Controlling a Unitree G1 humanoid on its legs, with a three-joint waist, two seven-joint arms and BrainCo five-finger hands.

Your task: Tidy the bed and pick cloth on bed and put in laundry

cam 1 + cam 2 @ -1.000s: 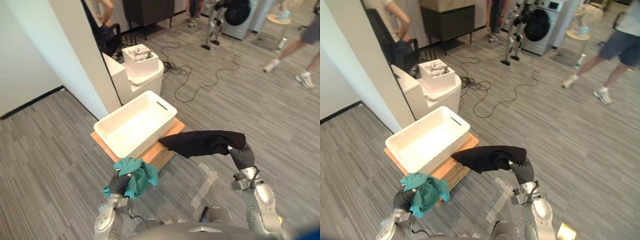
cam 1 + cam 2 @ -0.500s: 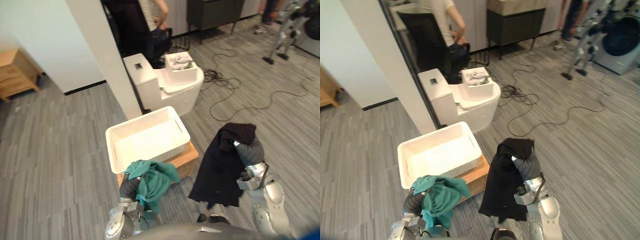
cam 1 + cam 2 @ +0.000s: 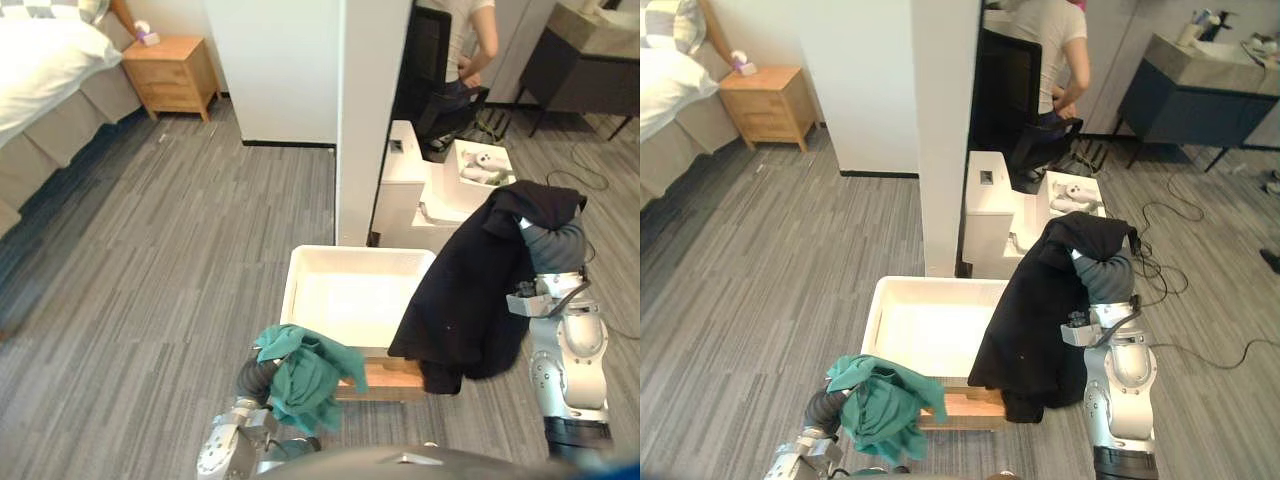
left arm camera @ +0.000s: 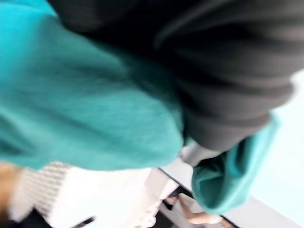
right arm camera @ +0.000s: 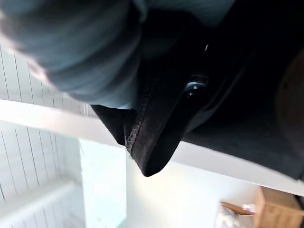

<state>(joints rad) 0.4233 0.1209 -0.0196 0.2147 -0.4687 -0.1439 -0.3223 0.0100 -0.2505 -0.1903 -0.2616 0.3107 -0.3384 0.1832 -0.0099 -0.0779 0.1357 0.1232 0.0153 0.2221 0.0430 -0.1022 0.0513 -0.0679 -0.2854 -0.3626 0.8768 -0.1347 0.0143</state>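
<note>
While the left eye view looks down, a white basket [image 3: 300,275] sits at centre frame on a wooden stand [image 3: 395,378], in front of a white pillar [image 3: 372,110]. At lower centre-left the left hand [image 3: 252,378] carries a bunched teal cloth [image 3: 305,370] just beside the basket's near left corner. The cloth wraps the hand, which is closed on it. At right the right hand [image 3: 553,245] is raised with a black cloth [image 3: 470,290] draped over it. This cloth hangs across the basket's right edge and the stand, and that hand is closed too. A bed [image 3: 40,60] and a nightstand [image 3: 175,72] lie at upper left, and a person [image 3: 455,40] is at top right.

The right eye view gives the same layout, with the black cloth centre right and the teal cloth lower left.

The left wrist view shows teal cloth bunched against the hand's dark cover [image 4: 228,71], all blurred.

The right wrist view shows black cloth lying over that hand.
</note>
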